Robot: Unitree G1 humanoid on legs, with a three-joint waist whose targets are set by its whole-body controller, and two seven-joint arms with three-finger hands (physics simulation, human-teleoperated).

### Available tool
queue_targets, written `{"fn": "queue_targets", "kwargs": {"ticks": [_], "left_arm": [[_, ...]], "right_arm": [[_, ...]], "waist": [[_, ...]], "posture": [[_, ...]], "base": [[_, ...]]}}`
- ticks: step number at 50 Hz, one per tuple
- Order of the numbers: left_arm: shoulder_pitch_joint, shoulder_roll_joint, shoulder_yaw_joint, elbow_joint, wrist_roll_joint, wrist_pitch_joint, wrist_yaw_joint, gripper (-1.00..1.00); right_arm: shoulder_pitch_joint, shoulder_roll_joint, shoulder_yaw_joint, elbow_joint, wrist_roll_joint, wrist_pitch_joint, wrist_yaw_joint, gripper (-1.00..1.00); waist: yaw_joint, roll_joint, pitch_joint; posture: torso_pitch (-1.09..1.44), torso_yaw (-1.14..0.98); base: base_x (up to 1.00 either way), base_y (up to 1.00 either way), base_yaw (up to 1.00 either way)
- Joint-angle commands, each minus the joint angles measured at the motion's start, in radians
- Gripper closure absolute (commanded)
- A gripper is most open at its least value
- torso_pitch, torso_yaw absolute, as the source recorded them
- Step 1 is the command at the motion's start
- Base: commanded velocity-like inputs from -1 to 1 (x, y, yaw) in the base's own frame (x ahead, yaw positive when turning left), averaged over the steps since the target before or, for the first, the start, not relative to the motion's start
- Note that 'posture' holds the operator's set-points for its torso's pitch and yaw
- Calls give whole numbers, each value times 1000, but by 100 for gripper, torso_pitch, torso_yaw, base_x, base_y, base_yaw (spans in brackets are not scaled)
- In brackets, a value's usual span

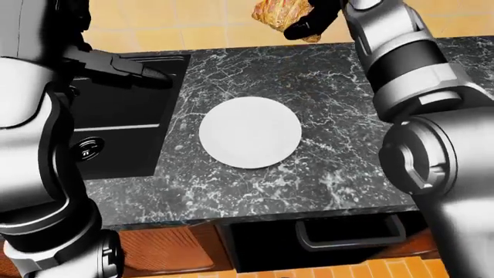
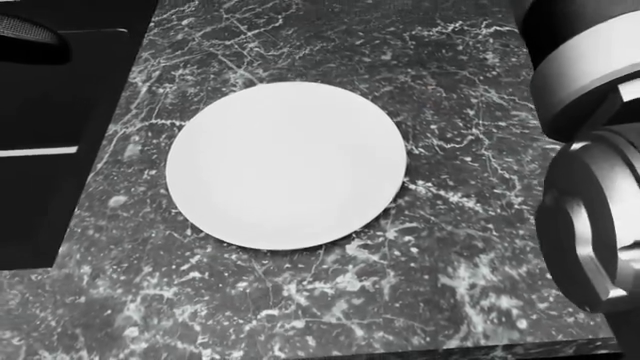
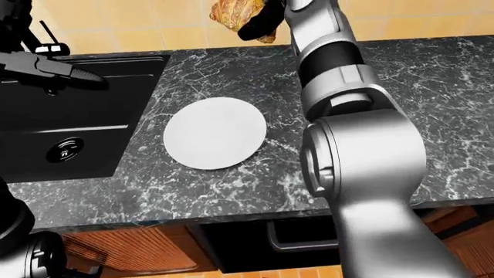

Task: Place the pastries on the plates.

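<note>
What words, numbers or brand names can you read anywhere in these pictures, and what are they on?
None can be read.
The white plate, the marble counter and the pastry in the right hand carry no text.
The black sink has a round drain fitting with small pale marks on it, but they are too small to read.

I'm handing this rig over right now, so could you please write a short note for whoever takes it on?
Right robot hand: shut on a pastry, held up near the top of the left-eye view, above the counter.
Left robot hand: empty, fingers open, over the sink.
Plate: bare, on the counter beside the sink.
Done: pastry picked up.
Left: set it on the plate. No other pastries or plates are in view.
</note>
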Motion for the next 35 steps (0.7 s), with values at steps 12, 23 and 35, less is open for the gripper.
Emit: {"fn": "queue_targets", "kwargs": {"ticks": [12,23,35], "left_arm": [[-30,6,10,-24,15,-25,0,-100],[-26,3,6,-22,22,-27,-2,-100],[-26,-7,2,2,31,-56,5,-100]], "right_arm": [[-36,31,32,-97,76,-2,276,100],[36,83,65,-179,105,27,406,100],[151,108,122,-348,75,59,593,100]], "waist": [[-5,18,-63],[-8,23,-114],[-6,27,-171]], "posture": [[0,0],[-10,0],[-16,0]], "base": [[0,0,0],[0,0,0],[0,0,0]]}}
